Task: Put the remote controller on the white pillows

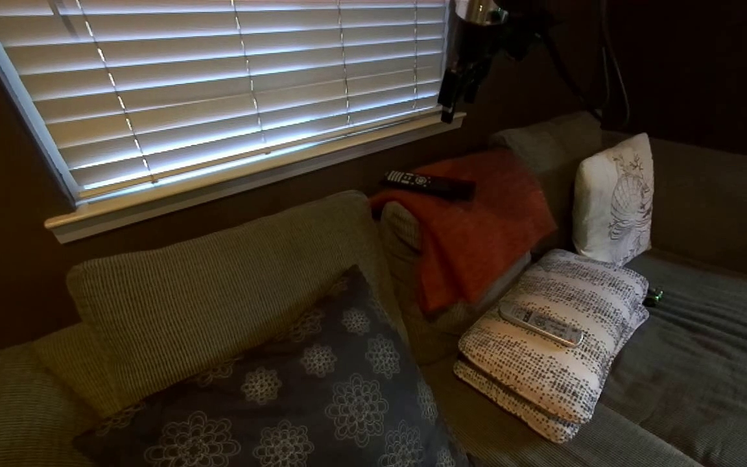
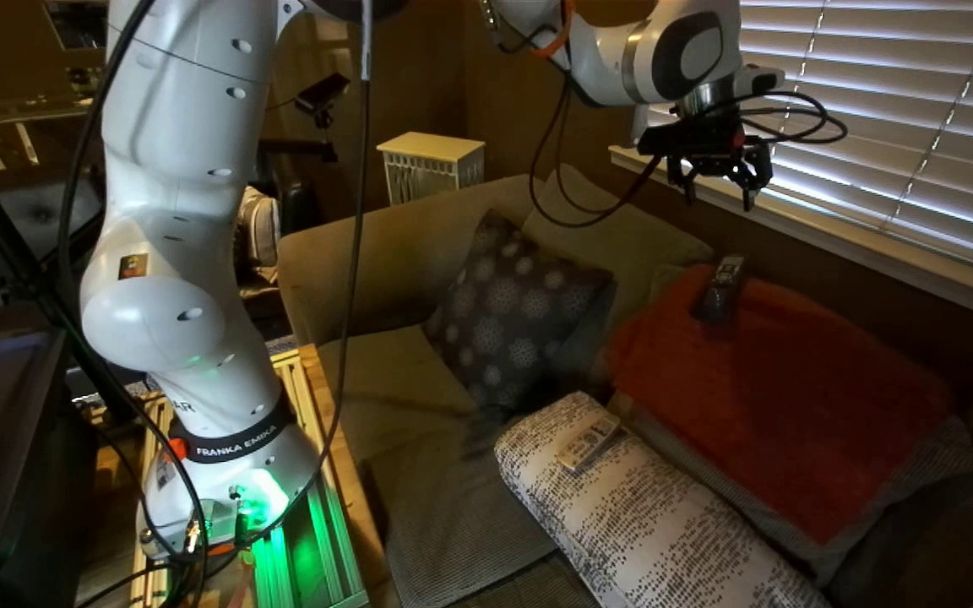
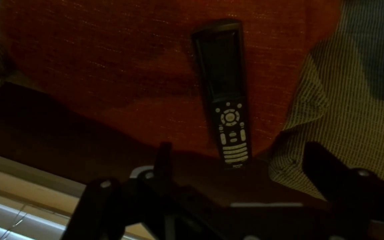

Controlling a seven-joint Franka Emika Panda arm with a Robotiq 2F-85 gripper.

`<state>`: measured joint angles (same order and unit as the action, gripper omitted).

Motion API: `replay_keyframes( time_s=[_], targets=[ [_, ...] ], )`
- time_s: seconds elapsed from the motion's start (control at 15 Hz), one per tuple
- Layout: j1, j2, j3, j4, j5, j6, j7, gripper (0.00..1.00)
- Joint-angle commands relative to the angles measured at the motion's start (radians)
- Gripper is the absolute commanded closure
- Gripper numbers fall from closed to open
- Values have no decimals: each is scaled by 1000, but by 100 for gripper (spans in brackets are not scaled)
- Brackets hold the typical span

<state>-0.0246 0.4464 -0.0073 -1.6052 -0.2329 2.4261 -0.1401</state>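
The black remote controller (image 1: 428, 185) lies on an orange-red blanket over the sofa back; it also shows in an exterior view (image 2: 720, 289) and in the wrist view (image 3: 223, 66), its button end projecting past the blanket's edge. Two white pillows (image 1: 568, 285) with dark speckled bands lie stacked on the seat; the top one also shows in an exterior view (image 2: 622, 515). A light grey remote (image 1: 542, 326) lies on the top pillow. My gripper (image 2: 719, 198) is open and empty, above and apart from the black remote. In the wrist view, the fingers (image 3: 238, 148) stand wide either side of its button end.
The orange-red blanket (image 1: 484, 240) drapes over the sofa back. A window sill (image 1: 263, 168) and blinds stand close behind the gripper. A dark grey cushion with pale flowers (image 1: 318, 395) and a white shell-print cushion (image 1: 613, 201) rest on the sofa. Cables hang from the arm.
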Motion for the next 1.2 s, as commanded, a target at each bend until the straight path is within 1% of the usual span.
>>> replay_keyframes(
  time_s=[0.0, 0.33, 1.13],
  targets=[
    [-20, 53, 13, 41, 51, 27, -62, 0],
    [-26, 113, 9, 96, 65, 9, -75, 0],
    [5, 313, -16, 318, 37, -57, -40, 0]
  ],
)
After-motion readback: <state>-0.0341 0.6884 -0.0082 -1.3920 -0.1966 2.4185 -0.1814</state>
